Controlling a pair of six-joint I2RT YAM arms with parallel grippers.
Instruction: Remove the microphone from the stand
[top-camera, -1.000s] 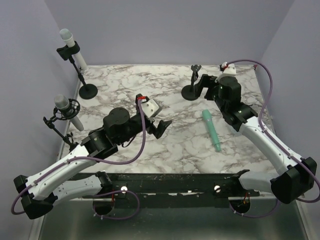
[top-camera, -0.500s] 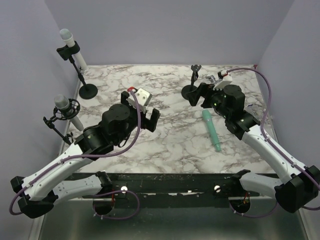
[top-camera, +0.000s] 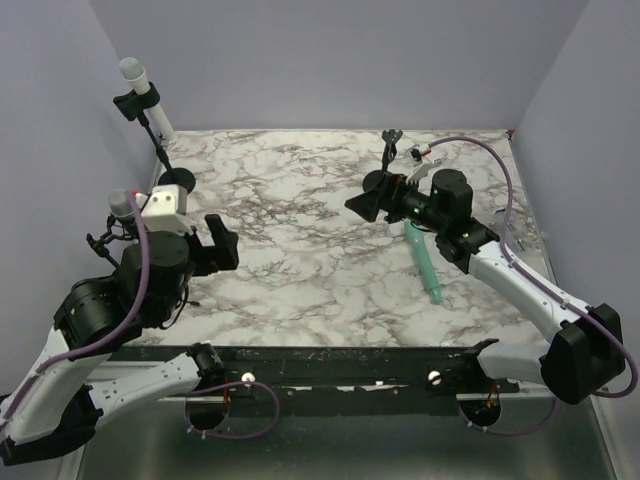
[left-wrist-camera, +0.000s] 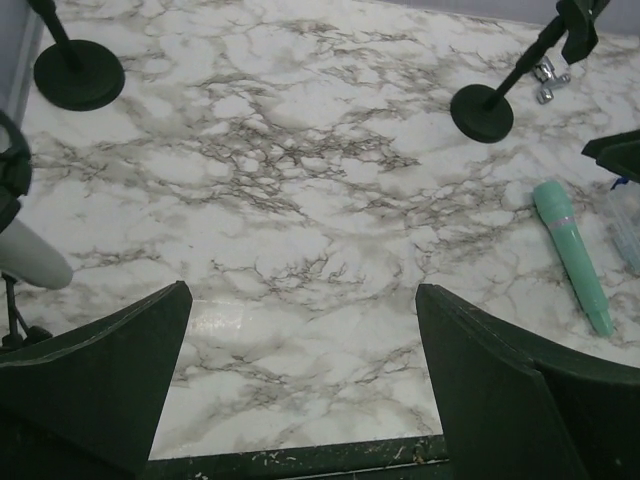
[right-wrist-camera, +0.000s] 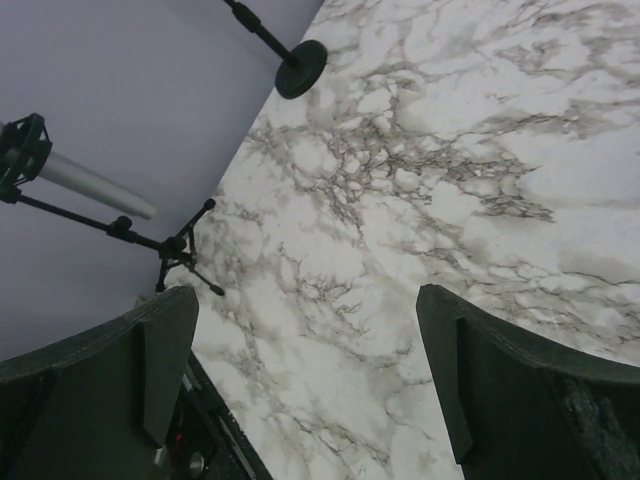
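A teal microphone (top-camera: 422, 262) is pictured lying on the marble table (top-camera: 300, 190), near the bare stand (top-camera: 389, 155). The left gripper (top-camera: 222, 245) and right gripper (top-camera: 360, 203) are held wide open and empty. Removal is not done yet; the left gripper has still to reach and grasp the microphone in the left stand.

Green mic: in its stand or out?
Out. The green mic lies flat on the table, apart from the empty stand behind it; neither hand touches it.
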